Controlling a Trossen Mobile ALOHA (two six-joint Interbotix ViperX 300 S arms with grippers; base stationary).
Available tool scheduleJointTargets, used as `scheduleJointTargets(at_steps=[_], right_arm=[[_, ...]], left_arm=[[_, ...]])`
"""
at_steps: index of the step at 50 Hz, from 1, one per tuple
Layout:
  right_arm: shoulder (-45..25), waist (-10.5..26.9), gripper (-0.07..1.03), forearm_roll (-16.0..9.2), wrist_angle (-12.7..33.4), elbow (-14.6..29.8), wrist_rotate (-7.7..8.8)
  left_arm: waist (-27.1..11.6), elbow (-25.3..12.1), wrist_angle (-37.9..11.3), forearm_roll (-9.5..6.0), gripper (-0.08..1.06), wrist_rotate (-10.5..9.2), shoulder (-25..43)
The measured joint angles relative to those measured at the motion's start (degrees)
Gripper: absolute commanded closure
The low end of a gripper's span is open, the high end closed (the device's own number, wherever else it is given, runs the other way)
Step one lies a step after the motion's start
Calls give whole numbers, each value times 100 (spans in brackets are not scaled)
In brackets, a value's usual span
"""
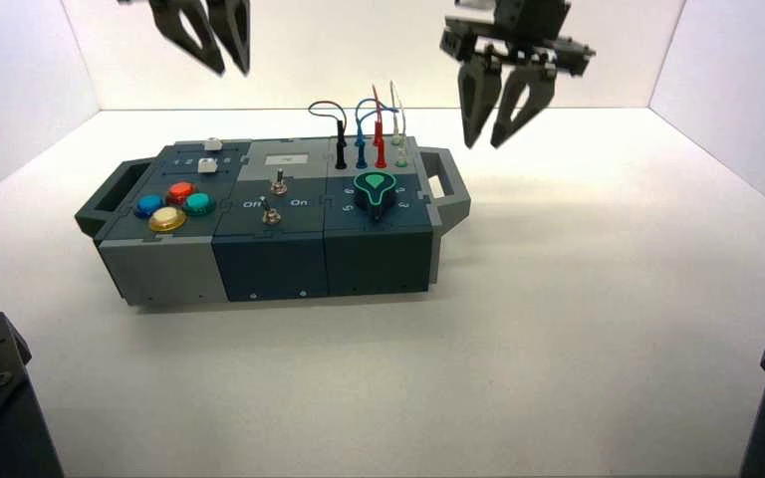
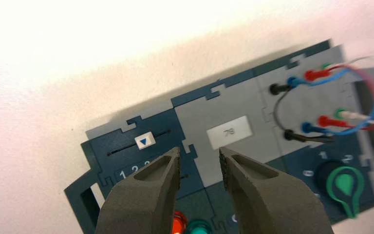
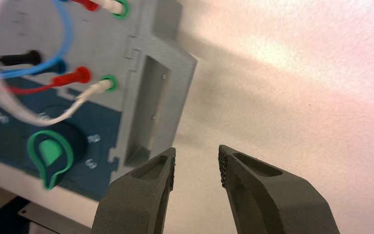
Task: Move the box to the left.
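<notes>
My right claw, open, hangs beside the right handle, nearer than my open left claw. The box sits toward the tabletop's left edge, long axis roughly sideways; I'd push leftward.

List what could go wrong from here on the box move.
Right gripper, open above the table just right of the box: coming in high, it might snag the looped wires beside the right handle.

Left gripper, open above the far left side: if only one arm pushes, the box could swivel rather than slide.
</notes>
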State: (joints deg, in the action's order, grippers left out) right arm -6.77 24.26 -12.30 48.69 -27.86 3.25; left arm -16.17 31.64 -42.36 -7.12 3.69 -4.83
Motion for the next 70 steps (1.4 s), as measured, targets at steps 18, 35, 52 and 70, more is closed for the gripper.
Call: scheduleJointTargets(at_steps=[18, 35, 52, 70], right_arm=[[1046, -18, 48, 88, 26, -308, -9], [2030, -255, 48, 343, -343, -1248, -53], [2364, -343, 49, 431, -475, -1687, -35], [2382, -352, 49, 422, -519, -1714, -123]], left_arm=[[9, 255, -149, -9, 53, 9, -1143], [9, 940, 35, 0, 53, 53, -1740], [9, 1362, 439, -9, 53, 255, -2083], [0, 1397, 527, -53, 53, 299, -1925]])
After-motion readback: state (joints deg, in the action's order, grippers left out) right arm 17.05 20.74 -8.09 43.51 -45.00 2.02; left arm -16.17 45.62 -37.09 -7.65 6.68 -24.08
